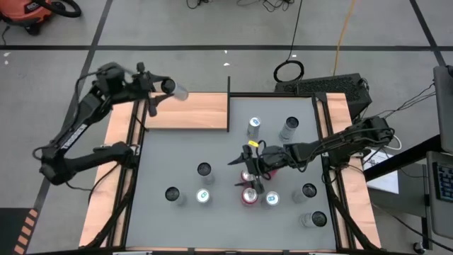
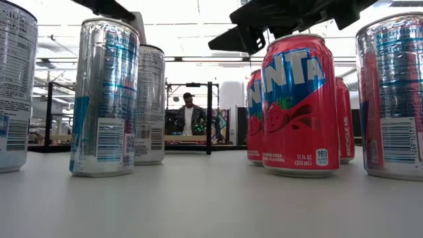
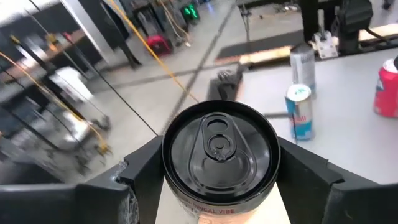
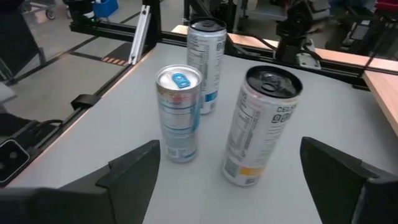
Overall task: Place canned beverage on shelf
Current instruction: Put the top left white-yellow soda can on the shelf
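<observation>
The shelf [image 1: 187, 112], a light wood board with a black rim, lies at the table's far left. My left gripper [image 1: 164, 86] is raised over the shelf's far left corner, shut on a black-topped beverage can [image 3: 219, 149]. My right gripper [image 1: 250, 168] hovers open and wide over two red cans [image 1: 249, 196] at the table's middle, touching nothing. In the right wrist view, a blue-tabbed silver can [image 4: 179, 112] and a black-topped can [image 4: 261, 124] stand upright on the table ahead of its fingers. My left gripper pinches the can between its two fingers [image 3: 146, 165], one on each side of the can's wall just below the top rim [image 3: 273, 163]. The can is lifted clear of the shelf and the table. Its top faces the wrist camera.
Several more cans stand upright on the grey tabletop: two at the far middle [image 1: 255, 126], three at the near left [image 1: 204, 170] and others at the near right [image 1: 308, 190]. A black post [image 1: 228, 85] rises at the shelf's far right corner. A person [image 2: 188, 116] shows beyond the table.
</observation>
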You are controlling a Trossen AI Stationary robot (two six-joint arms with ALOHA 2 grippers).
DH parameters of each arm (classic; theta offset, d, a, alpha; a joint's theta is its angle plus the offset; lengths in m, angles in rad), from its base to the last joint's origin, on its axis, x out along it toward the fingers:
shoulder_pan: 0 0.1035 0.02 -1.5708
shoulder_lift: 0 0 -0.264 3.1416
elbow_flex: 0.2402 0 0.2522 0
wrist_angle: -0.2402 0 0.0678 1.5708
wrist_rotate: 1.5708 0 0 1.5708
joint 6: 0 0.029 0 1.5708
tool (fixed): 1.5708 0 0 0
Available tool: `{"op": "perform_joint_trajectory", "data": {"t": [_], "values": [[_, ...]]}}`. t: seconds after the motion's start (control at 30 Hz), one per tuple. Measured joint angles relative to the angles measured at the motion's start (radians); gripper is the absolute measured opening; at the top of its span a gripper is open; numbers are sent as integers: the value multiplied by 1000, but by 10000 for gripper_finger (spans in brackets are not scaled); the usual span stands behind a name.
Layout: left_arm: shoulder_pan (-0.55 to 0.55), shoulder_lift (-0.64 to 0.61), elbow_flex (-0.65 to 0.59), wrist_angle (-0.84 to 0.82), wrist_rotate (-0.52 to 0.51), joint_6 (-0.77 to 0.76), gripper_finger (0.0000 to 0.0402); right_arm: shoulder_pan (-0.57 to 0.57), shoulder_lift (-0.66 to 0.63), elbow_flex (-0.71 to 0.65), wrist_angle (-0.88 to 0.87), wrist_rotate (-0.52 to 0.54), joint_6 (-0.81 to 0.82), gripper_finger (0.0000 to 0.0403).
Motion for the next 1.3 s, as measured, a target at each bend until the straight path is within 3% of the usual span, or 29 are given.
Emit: {"op": "perform_joint_trajectory", "data": {"t": [0.17, 0.37, 0.63, 0.87, 1.07, 1.3], "values": [[136, 114, -1, -21, 54, 44, 245, 15, 0, 0, -22, 0, -4, 320], [270, 202, -2, -22, 207, 47, 245, 28, 0, 0, -79, 0, 5, 320], [327, 213, -20, -72, 266, -6, 245, 27, 0, 0, -84, 0, -41, 320], [249, 214, -132, 31, 222, -11, 245, 26, 0, 0, -65, 0, -75, 320], [164, 217, -199, 188, 111, -91, 245, 25, 0, 0, -37, 0, -79, 320], [49, 217, -264, 298, -99, -138, 245, 20, 0, 0, -17, 0, -97, 320]]}}
